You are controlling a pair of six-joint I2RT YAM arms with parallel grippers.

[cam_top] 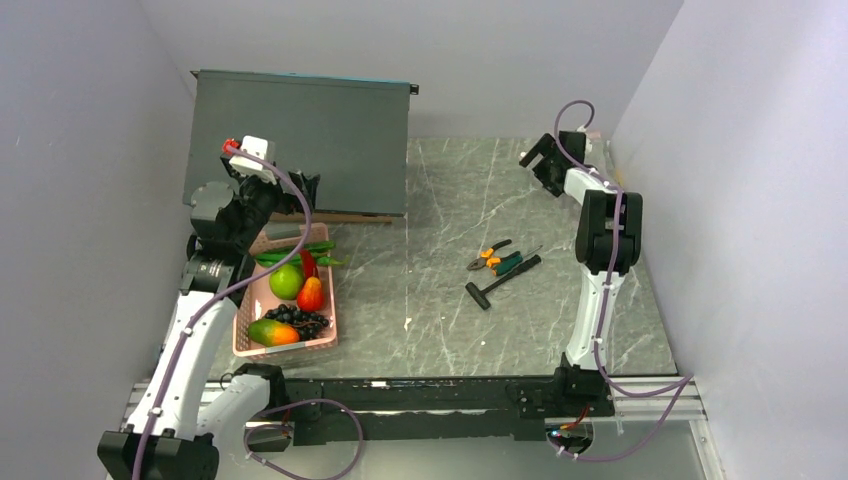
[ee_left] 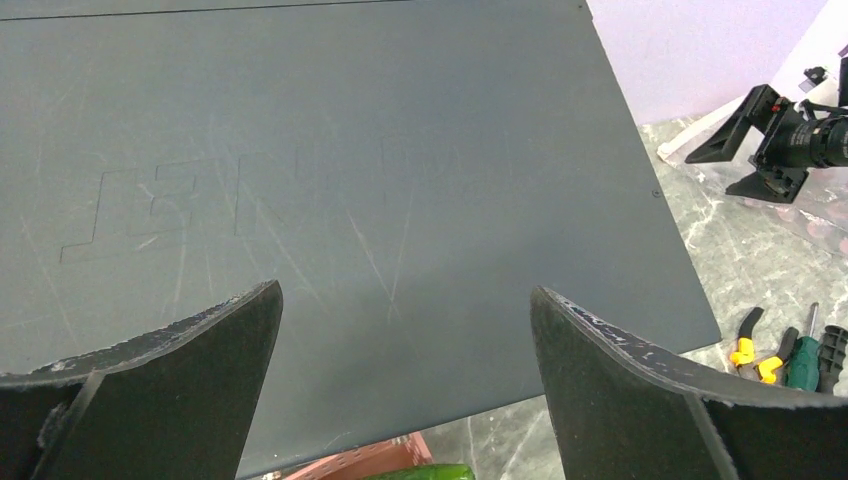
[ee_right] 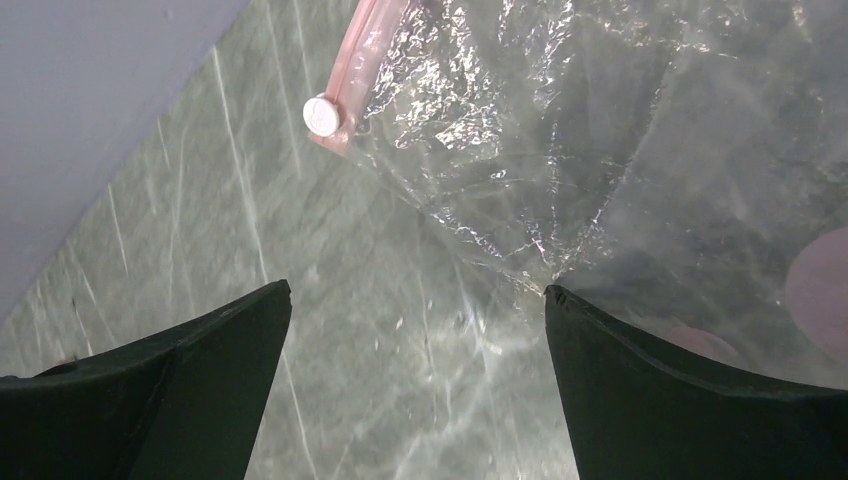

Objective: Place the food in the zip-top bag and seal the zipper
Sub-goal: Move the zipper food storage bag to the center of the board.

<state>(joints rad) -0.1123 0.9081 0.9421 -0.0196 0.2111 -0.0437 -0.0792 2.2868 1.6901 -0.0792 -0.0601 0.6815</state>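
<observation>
Ahead of R tool [ee_right: 417,288] (wide open, empty, like L tool [ee_left: 402,288]): zip-top bag [ee_right: 560,130]

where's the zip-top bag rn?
Right wrist view, upper right: the zip-top bag lies on the marble table just ahead of the right gripper, jaws open, at the table's far right, across from the pink basket.
</observation>
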